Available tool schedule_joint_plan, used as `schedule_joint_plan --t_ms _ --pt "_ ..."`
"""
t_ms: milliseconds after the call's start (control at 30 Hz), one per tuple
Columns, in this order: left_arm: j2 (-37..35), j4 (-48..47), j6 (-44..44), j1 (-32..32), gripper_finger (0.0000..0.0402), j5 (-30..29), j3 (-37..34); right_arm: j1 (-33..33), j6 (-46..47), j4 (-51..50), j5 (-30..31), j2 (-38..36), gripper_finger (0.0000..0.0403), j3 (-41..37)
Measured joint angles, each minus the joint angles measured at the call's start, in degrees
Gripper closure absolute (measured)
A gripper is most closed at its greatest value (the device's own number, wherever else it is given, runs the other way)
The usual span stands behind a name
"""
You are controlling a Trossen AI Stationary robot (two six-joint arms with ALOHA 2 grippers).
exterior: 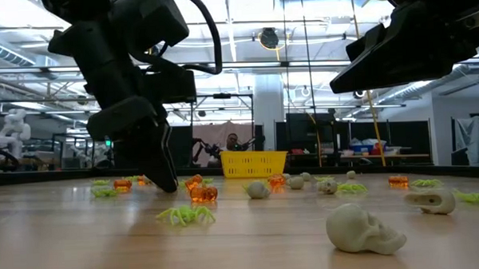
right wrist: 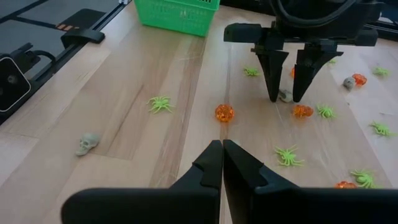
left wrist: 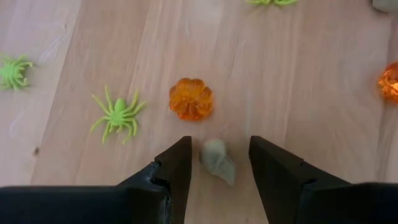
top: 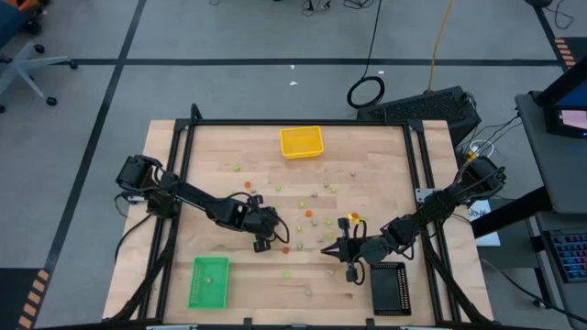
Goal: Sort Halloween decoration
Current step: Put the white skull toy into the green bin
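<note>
Tiny decos scattered over tabletop mid: pale grey-beige skull lying on its side btwn open dark fingers, orange pumpkin just beyond it, lime-green spider flat beside pumpkin. Another skull nearest low cam.

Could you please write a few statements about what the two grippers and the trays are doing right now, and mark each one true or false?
1. The left gripper stands open around a pale skull. True.
2. The right gripper holds an orange pumpkin. False: it is shut and empty.
3. An orange pumpkin lies just beyond that skull. True.
4. The yellow tray sits beside the green tray. False: they sit at opposite table edges.
</note>
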Motion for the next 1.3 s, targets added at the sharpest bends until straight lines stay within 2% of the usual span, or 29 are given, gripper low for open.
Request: schedule_joint_plan --t_ms 533,933,1300 --pt "0.0 -1.0 0.0 0.0 0.0354 1.2 0.0 0.0 -0.2 0.0 0.2 0.0 0.0401 0.0" --pt "-1.1 -1.8 -0.1 -0.2 0.0364 1.7 0.3 0.0 -0.2 0.0 0.2 0.0 0.0401 0.0" --pt "-8.9 -1.0 -0.1 -3.2 0.0365 1.4 1.2 0.0 -0.2 -0.4 0.2 0.0 0.0401 0.0"
